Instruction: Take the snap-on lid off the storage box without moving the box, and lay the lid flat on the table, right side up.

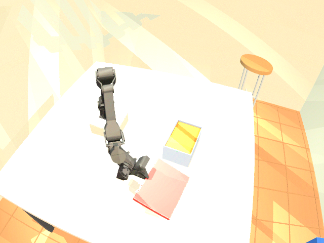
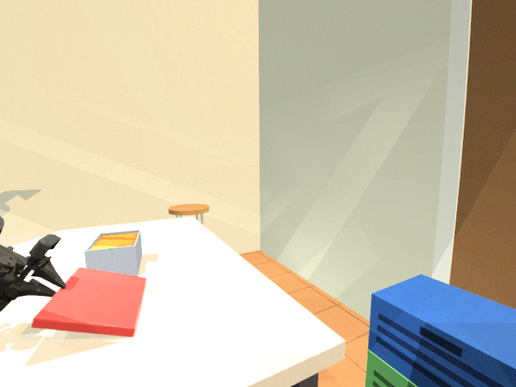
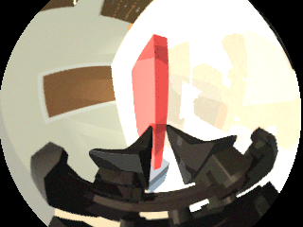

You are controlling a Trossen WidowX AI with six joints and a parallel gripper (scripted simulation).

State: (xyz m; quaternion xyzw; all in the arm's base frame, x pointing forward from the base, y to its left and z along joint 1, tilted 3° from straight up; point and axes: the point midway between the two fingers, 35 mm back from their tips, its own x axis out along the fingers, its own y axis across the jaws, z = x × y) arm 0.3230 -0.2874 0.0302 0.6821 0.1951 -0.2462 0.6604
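Note:
The red lid (image 1: 163, 189) (image 2: 97, 297) (image 3: 144, 95) is off the box, its smooth broad face up. It lies nearly level, very low over the white table (image 1: 222, 183) (image 2: 200, 316); I cannot tell whether its whole underside touches. My gripper (image 1: 148, 178) (image 2: 60, 290) (image 3: 159, 128) is shut on the lid's edge on the arm's side, near the corner toward the box. The pale grey storage box (image 1: 175, 155) (image 2: 112, 260) (image 3: 158, 175) stands upright and open, with yellow-orange inside. It is just beyond the lid; its lower part is partly hidden in the exterior view.
The arm (image 1: 110, 104) reaches across the table from its far left. A round stool (image 1: 256, 64) (image 2: 189, 209) stands beyond the table's far right corner. A blue drawer-like unit (image 2: 433, 316) on a green one (image 2: 385, 372) stands off to the right.

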